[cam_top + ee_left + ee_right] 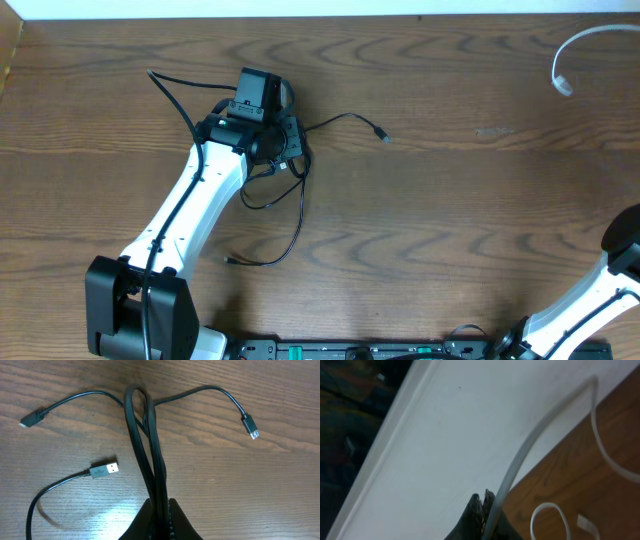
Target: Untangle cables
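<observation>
Two cables on this brown wood-grain table, and each arm has one of them.

The thin black cord is sprawled over the left half of the table, under and around the white left arm. In the wrist view the left gripper has its fingers squeezed together on a doubled-up loop of that black cord, so it's clamped on it, not just hovering. The loop runs away from the fingers and the loose ends fan out flat on the wood. A flat silver USB plug lies on the near left, a small black plug further out to the left, and another small black plug off to the right. None of the plugs touch each other.

The thin white cord is way over in the far right corner, well apart from the black one, curving in an arc with a plug end on the table. From overhead only part of the right arm shows, down at the near right. Its wrist camera shows the right gripper pinched shut on the white cord. The cord rises from the fingers, bends over and drops back onto the wood next to a small white plug. Behind it is a plain white surface past the table's edge.
</observation>
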Controlling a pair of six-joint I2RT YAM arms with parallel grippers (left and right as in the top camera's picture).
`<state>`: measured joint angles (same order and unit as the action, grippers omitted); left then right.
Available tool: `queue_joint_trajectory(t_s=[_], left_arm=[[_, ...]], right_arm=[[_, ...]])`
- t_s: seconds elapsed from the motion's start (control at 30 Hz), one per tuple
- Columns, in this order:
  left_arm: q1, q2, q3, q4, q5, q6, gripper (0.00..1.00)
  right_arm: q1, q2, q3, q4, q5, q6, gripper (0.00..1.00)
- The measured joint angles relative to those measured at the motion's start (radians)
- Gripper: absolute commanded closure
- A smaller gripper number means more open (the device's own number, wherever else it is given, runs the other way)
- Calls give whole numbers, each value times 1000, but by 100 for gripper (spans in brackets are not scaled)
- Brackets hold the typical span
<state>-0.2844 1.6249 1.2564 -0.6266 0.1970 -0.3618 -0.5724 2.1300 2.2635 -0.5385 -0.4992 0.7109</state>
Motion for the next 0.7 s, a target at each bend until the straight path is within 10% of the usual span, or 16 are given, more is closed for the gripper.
queue_joint_trajectory(t_s=[0.13, 0.23, 0.3, 0.7], left_arm=[[0, 0, 0, 0, 0, 0, 93], [0, 0, 0, 2, 0, 0, 93], [0, 0, 0, 3, 0, 0, 93], [0, 0, 0, 39, 82, 72, 92]], right_arm=[[-1, 44, 15, -45, 24, -27, 93], [-2, 99, 15, -110, 56, -64, 24], [-2, 145, 15, -166, 81, -97, 1], [-2, 163, 11, -413, 55, -288, 1]])
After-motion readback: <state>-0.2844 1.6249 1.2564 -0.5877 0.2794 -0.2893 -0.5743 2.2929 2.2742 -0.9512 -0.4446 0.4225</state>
